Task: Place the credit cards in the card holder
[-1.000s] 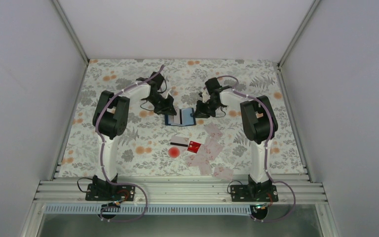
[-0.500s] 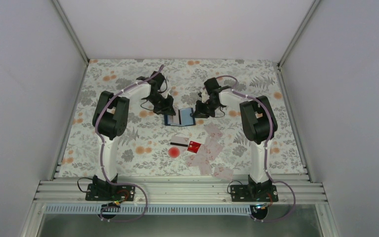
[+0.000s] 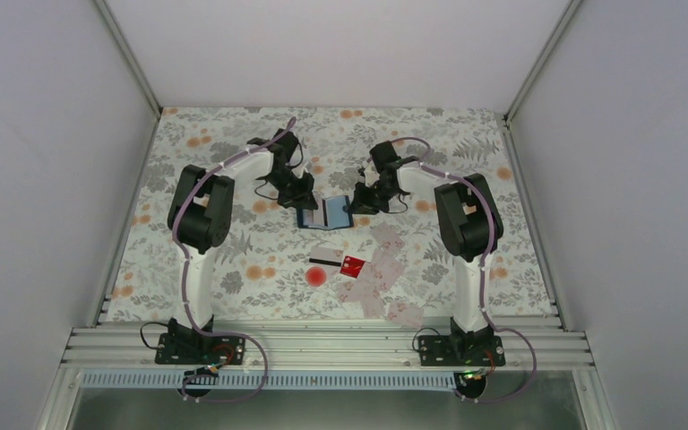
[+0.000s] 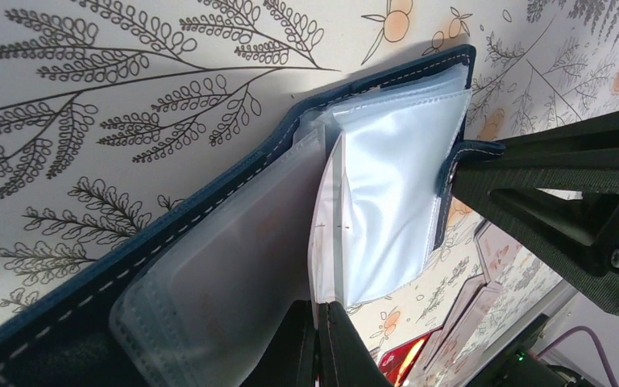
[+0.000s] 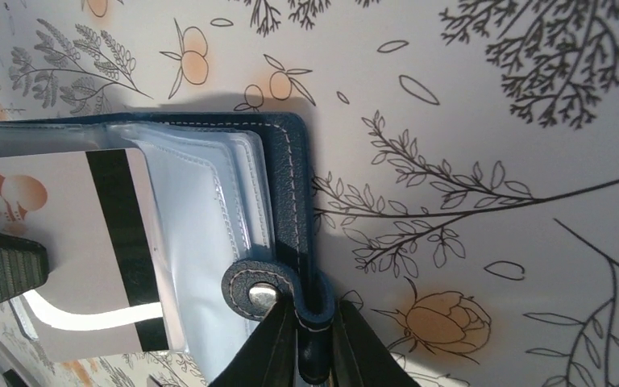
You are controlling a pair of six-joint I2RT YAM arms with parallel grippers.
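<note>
The navy card holder lies open mid-table between my two grippers. My left gripper is shut on the bottom edge of a whitish credit card that stands edge-on among the holder's clear pockets. From the right wrist view that card shows a black stripe and lies partly in a pocket. My right gripper is shut on the holder's cover edge at the snap tab. Loose credit cards lie nearer: a striped white one, a red one and several pale ones.
A floral cloth covers the table, with white walls on three sides. A red spot shows on the cloth by the loose cards. Both arm bases are bolted to the metal rail at the near edge.
The holder and both grippers have shifted very slightly to the left. Both grips are unchanged.
</note>
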